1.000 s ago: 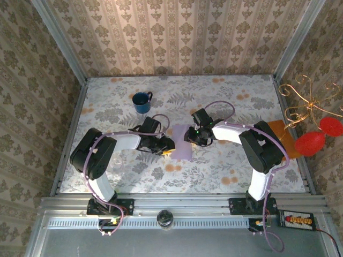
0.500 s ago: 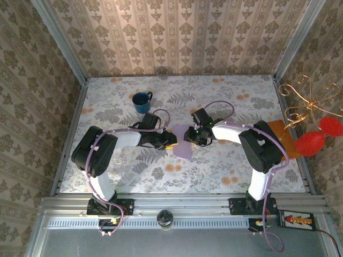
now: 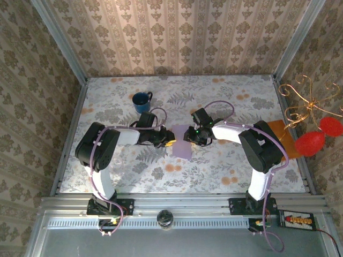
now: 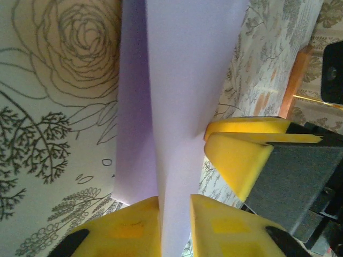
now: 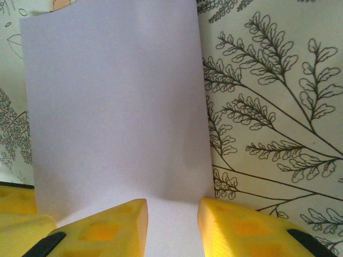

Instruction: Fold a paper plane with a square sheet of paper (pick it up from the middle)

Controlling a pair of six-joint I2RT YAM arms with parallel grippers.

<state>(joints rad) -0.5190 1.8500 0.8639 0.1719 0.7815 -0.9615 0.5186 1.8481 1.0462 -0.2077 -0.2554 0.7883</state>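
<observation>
Probably mid-fold: the thin lilac square sheet of paper (image 5: 118, 107) is pinched between the left gripper (image 4: 174, 206)'s narrow jaws and lies between the right gripper (image 5: 171, 206)'s part-open ones, grip unclear; next, align the crease.

The square sheet of paper (image 3: 182, 145) lies on the table (image 3: 225, 96) between left pincer (image 3: 170, 141) and right pincer (image 3: 189, 137); mug (image 3: 142, 101) behind-left

Damask-patterned beige walls (image 3: 177, 32) around a floral-print tabletop (image 3: 225, 171), aluminium rail (image 3: 177, 206) along its near edge

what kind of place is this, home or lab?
Likely a staged robot test cell, not a home: wallpaper panels in an aluminium frame, floral table cover, metal mounting rail in front.
</observation>
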